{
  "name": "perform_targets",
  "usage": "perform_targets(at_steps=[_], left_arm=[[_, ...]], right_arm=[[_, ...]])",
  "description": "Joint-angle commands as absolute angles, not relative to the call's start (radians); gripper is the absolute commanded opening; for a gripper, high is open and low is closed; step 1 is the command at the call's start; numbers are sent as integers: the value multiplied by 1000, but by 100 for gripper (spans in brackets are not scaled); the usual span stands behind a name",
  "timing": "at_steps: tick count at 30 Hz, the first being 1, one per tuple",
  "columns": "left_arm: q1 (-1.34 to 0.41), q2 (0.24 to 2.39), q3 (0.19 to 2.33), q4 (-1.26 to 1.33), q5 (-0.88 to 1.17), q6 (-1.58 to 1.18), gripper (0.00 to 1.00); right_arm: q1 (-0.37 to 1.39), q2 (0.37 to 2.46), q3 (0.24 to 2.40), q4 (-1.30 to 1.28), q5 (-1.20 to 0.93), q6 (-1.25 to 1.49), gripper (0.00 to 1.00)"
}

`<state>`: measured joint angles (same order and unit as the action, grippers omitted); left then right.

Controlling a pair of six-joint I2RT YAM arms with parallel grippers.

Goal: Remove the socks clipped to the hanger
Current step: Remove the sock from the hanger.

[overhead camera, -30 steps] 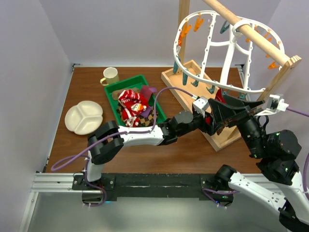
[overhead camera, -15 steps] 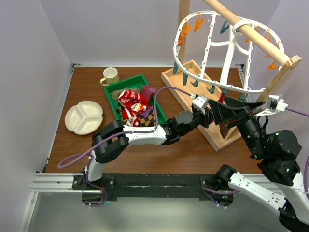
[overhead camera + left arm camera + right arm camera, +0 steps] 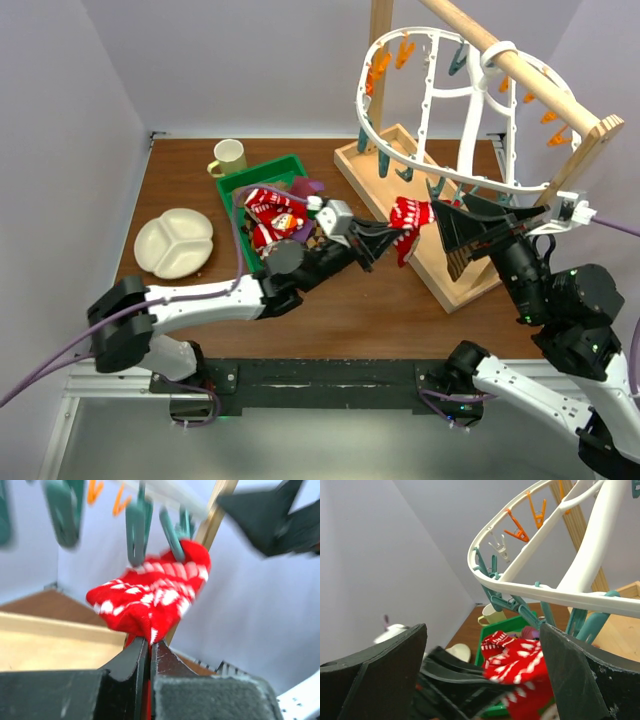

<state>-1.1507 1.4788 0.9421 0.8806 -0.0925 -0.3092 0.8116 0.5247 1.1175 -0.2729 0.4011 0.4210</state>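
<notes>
A red sock with white pattern (image 3: 410, 215) (image 3: 155, 597) hangs stretched below the white hanger (image 3: 430, 100) (image 3: 545, 592). My left gripper (image 3: 388, 238) (image 3: 149, 642) is shut on its lower end. Its upper end meets a teal clip (image 3: 172, 532); I cannot tell whether the clip still pinches it. My right gripper (image 3: 465, 235) (image 3: 482, 680) stands wide open just right of the sock, touching nothing; the right wrist view has the sock (image 3: 520, 662) between its fingers. More socks (image 3: 275, 215) lie in the green tray (image 3: 262, 170).
The hanger hooks on a wooden rail (image 3: 500, 60) of a stand whose tan base (image 3: 440, 270) lies under the grippers. A pale mug (image 3: 229, 157) and a white divided plate (image 3: 174, 242) sit left of the tray. Orange and teal clips (image 3: 520, 530) dangle from the rim.
My left gripper has shut on the red sock and drawn back to the left, pulling at the sock under the hanger. The hanger has swung slightly. My right gripper stays put.
</notes>
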Motion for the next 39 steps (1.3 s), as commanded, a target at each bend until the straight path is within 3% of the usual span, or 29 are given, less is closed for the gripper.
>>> perform_targets(at_steps=[1, 8, 15, 28, 39], left_arm=[[-1102, 1327, 855, 995, -37, -278, 0], [-931, 1213, 758, 994, 31, -377, 0], [-812, 1215, 837, 850, 52, -437, 0], [-804, 1296, 835, 816, 212, -499, 0], [-876, 1328, 788, 822, 210, -482, 0]], right_arm=[[811, 604, 1143, -212, 387, 390, 98], [811, 715, 1183, -164, 327, 376, 99], [811, 787, 1226, -166, 275, 373, 99], [811, 775, 1201, -252, 327, 471, 98], [813, 767, 1215, -377, 460, 506, 95]])
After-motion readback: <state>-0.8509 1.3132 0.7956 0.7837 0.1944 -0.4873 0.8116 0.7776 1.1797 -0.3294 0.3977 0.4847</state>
